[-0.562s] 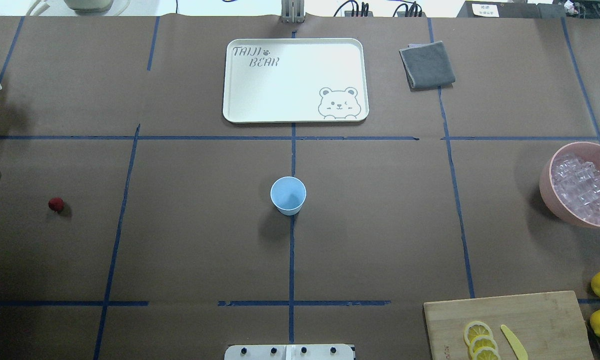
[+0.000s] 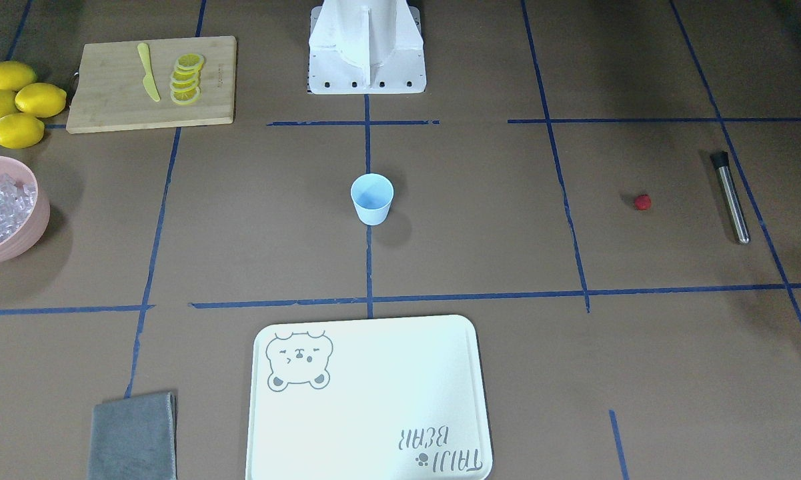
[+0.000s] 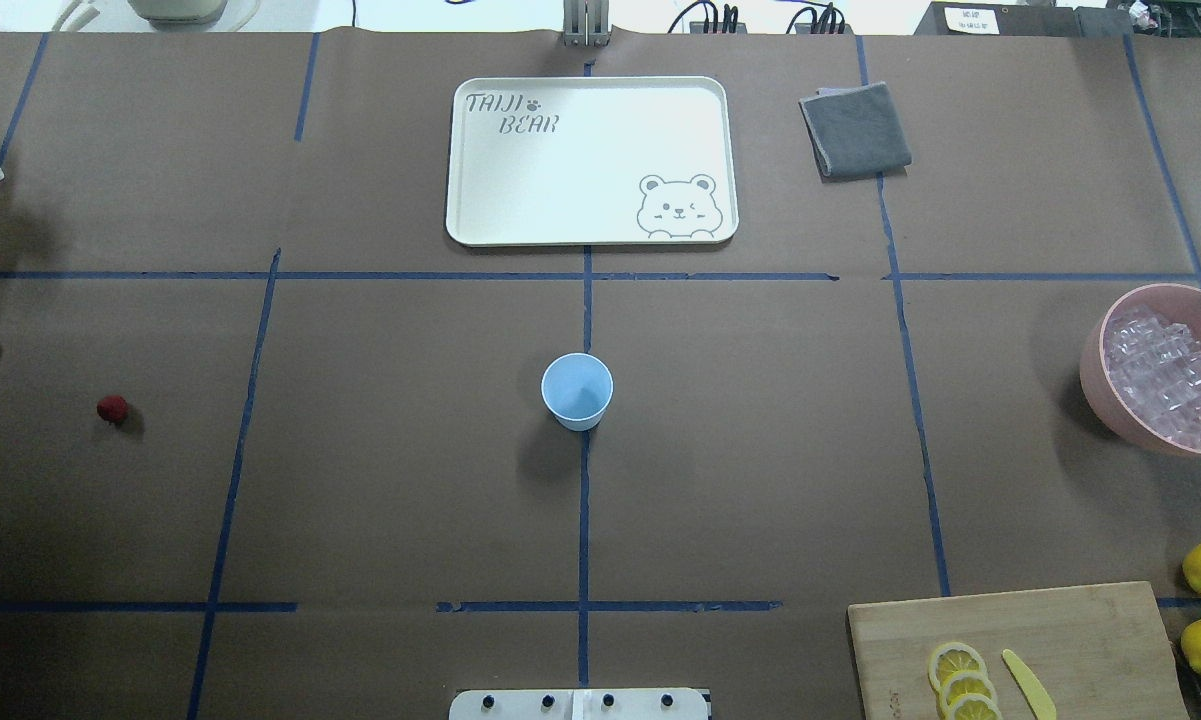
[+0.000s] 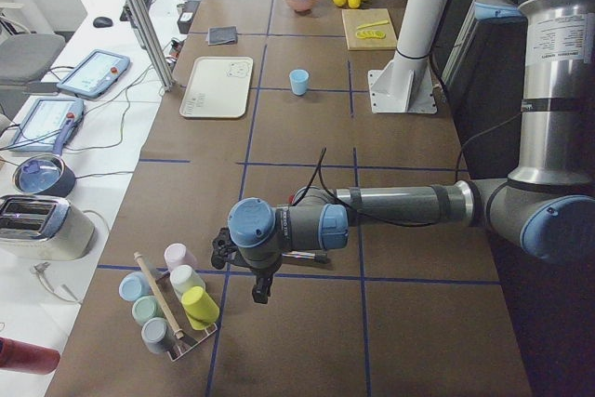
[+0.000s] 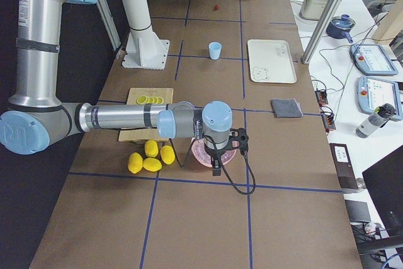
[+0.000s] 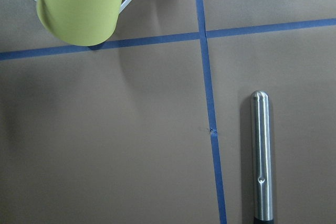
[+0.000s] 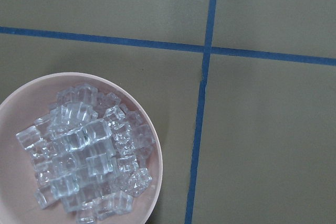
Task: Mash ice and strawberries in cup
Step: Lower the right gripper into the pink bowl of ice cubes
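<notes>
The cup [image 3: 577, 390] stands empty mid-table; the soft strawberry [image 3: 112, 408], far toward the robot's left, wants a gentle pinch across its middle; slippery ice [image 3: 1170, 385] fills the pink bowl [image 3: 1094, 372]; whether the left gripper [image 4: 222, 250] or right gripper [image 5: 242, 141] is parted, I cannot tell.

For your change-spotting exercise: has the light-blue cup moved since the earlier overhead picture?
No. The cup sits at the same spot on the central blue tape line.

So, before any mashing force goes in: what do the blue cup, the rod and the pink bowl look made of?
The cup looks like matte plastic: even pale blue, no glare. The rod looks like brushed steel: silvery, with a lengthwise sheen. The pink bowl is probably matte plastic, possibly ceramic; unclear.
</notes>
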Controlling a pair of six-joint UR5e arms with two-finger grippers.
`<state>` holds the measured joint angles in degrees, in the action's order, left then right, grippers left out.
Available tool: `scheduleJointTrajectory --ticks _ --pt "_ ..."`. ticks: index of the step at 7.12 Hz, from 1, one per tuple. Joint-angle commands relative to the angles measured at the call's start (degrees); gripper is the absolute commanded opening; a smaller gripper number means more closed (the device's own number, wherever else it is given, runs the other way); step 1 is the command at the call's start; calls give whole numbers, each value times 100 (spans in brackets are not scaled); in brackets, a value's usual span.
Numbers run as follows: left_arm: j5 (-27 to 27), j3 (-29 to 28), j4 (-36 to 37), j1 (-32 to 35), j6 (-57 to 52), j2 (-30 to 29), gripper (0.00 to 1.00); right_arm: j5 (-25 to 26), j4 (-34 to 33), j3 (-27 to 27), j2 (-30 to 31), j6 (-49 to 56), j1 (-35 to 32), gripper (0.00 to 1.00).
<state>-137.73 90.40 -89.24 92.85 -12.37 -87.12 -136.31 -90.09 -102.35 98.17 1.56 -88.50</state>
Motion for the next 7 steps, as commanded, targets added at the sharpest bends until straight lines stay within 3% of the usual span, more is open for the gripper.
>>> scheduleJointTrajectory --ticks 1,5,7 --pt "176 91 -14 -22 24 -16 100 -9 0 -13 0 -7 0 99" --pt "133 56 -41 -48 -28 -324 100 17 9 -258 -70 10 26 99" --pt "264 39 -111 -397 -29 -332 100 165 0 -758 -88 19 611 99"
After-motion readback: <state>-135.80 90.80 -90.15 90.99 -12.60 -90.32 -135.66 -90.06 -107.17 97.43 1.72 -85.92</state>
